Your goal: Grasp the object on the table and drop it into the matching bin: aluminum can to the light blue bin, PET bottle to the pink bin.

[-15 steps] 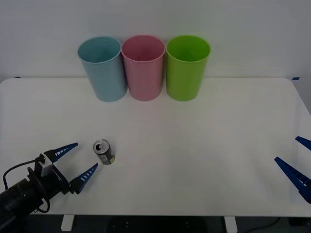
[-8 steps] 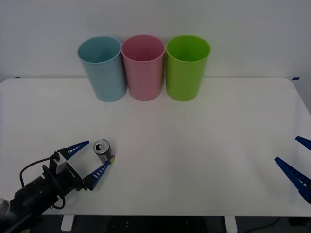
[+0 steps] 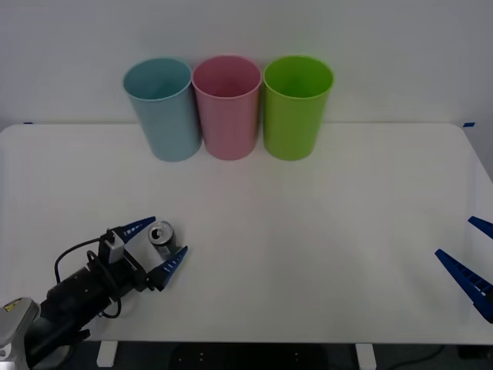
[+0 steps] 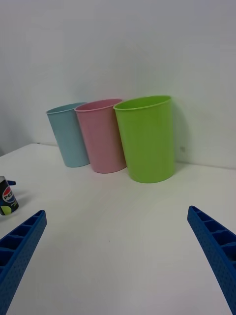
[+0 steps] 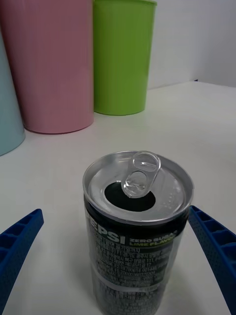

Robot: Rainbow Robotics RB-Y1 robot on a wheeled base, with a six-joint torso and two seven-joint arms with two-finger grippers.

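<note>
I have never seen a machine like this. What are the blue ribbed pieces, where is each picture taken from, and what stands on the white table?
This is a two-armed robot. Each blue ribbed pair of fingers is a pincer, its grasping part. The wide picture comes from a camera above the arms, looking down at the table. The two upright pictures come from cameras on the wrists, so each shows its own fingers at the bottom corners.

On the table stands a small dark can, opened at the top. At the far edge stand three tall bins: the light blue bin, the pink bin and a green bin.

The left pincer is open with one finger on each side of the can; nothing is held yet. The right pincer waits open at the table's right edge.
</note>
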